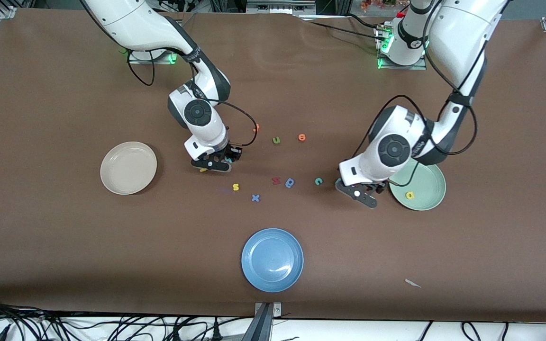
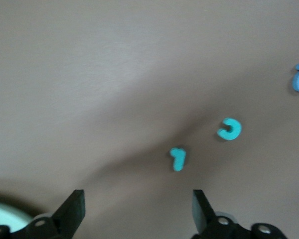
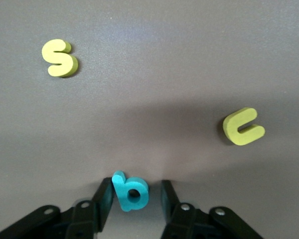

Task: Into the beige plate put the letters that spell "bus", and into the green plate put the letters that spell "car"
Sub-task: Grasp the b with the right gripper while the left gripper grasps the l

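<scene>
The round pale mint-green plate [image 1: 429,196] holds only the yellow foam a [image 1: 410,194]; the teal foam c [image 1: 318,181] and r [image 2: 178,159] lie beside it under the spread left claw [image 1: 360,193]. The cream-beige plate [image 1: 128,167] is bare; the right claw [image 3: 133,199] brackets the teal b [image 3: 130,191], its fingers not visibly touching, yellow s [image 1: 235,187] and u [image 3: 243,127] loose on the counter.

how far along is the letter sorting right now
Done: only the yellow a sits in the green plate; the beige plate is empty. In hand: the right end effector brackets the teal b, jaws not visibly clamped; the left end effector hangs open beside the green plate. To do: teal c, teal r, yellow s, yellow u, none plated.
</scene>
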Robot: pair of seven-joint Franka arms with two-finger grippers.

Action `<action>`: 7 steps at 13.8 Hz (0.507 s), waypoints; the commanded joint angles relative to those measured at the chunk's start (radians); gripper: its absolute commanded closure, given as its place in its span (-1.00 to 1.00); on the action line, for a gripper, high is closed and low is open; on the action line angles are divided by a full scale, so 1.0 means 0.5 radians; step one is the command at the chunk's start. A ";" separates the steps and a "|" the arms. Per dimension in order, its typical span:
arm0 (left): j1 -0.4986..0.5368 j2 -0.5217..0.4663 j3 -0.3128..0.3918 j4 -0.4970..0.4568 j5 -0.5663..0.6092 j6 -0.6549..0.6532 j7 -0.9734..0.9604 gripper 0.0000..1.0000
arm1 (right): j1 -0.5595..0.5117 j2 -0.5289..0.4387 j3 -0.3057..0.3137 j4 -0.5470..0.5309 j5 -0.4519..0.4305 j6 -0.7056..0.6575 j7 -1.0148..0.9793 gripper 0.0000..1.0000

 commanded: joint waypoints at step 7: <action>-0.128 0.201 0.000 -0.007 0.304 0.233 -0.138 -0.40 | 0.000 0.021 -0.010 0.135 -0.038 -0.135 -0.011 0.59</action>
